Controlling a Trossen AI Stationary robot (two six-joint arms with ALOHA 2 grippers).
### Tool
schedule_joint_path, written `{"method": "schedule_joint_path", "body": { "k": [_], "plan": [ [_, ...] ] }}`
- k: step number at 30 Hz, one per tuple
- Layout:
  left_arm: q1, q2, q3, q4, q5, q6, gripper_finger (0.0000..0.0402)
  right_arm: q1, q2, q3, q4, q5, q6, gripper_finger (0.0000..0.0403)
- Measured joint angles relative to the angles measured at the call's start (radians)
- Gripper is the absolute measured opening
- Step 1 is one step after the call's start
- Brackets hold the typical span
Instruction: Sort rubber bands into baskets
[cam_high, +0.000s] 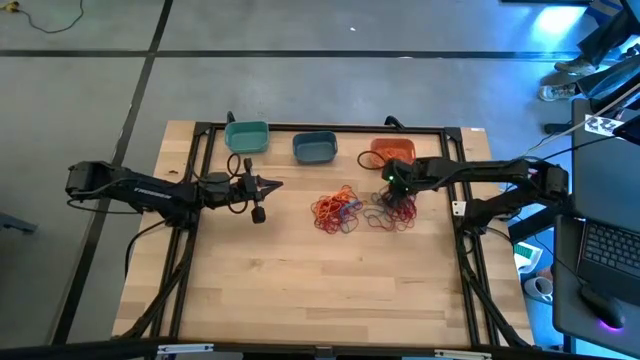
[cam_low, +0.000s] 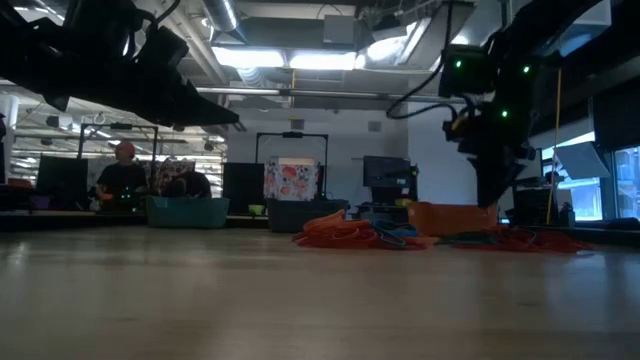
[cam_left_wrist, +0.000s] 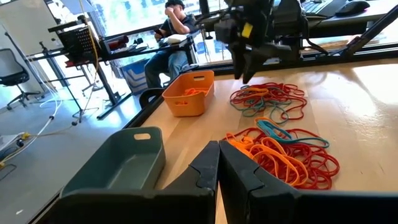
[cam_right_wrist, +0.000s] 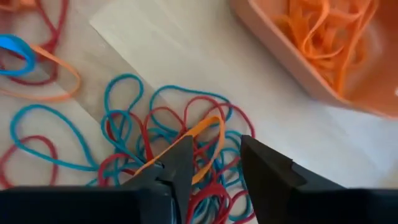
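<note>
- We see the left hand hanging above the bench on its left side, fingers clenched on nothing, pointing toward the middle.
- Three baskets sit in a row along the far edge: teal basket, then blue basket, then orange basket.
- Orange basket has orange bands inside; the other two look empty.
- Middle pile of bands lies in front of the blue basket, mostly red and orange with a few blue loops.
- Right pile lies just beside it, in front of the orange basket; red and teal loops tangled, one orange band across them.
- Right hand is down over the right pile, near the orange basket, pointing at the bench.
- Its fingers stand part open just over the orange band; we can't tell if it is gripped, nothing lifted.
- Low view: a person is seated at a desk in the room behind; left wrist view shows a seated person beyond the bench.
</note>
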Motion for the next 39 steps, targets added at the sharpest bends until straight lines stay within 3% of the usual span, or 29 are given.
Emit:
{"method": "schedule_joint_path", "body": {
  "k": [6, 10, 14, 19, 25, 30, 35, 39],
  "plan": [
    [0.000, 0.000, 0.000, 0.000, 0.000, 0.000, 0.0005, 0.000, 0.112, 0.000, 0.002, 0.000, 0.005, 0.0114],
    [0.000, 0.000, 0.000, 0.000, 0.000, 0.000, 0.0005, 0.000, 0.156, 0.000, 0.001, 0.066, 0.002, 0.0098],
    [0.000, 0.000, 0.000, 0.000, 0.000, 0.000, 0.0005, 0.000, 0.161, 0.000, 0.002, 0.134, -0.005, 0.0061],
    [0.000, 0.000, 0.000, 0.000, 0.000, 0.002, 0.0005, 0.000, 0.158, 0.000, 0.002, 0.148, -0.029, 0.0006],
    [0.000, 0.000, 0.000, 0.001, 0.000, 0.002, 0.0005, 0.001, 0.154, 0.041, -0.037, 0.207, -0.036, 0.0012],
    [0.000, 0.000, 0.000, 0.002, 0.000, 0.001, 0.0005, 0.001, 0.135, 0.115, -0.061, 0.319, -0.069, 0.0005],
    [0.000, 0.000, 0.000, 0.004, 0.000, 0.001, 0.0005, -0.014, 0.122, 0.154, -0.008, 0.507, -0.129, 0.0011],
    [-0.001, 0.000, 0.000, 0.005, 0.000, -0.001, 0.0005, -0.058, 0.128, 0.154, 0.077, 0.523, -0.182, 0.0012]
  ]
}}
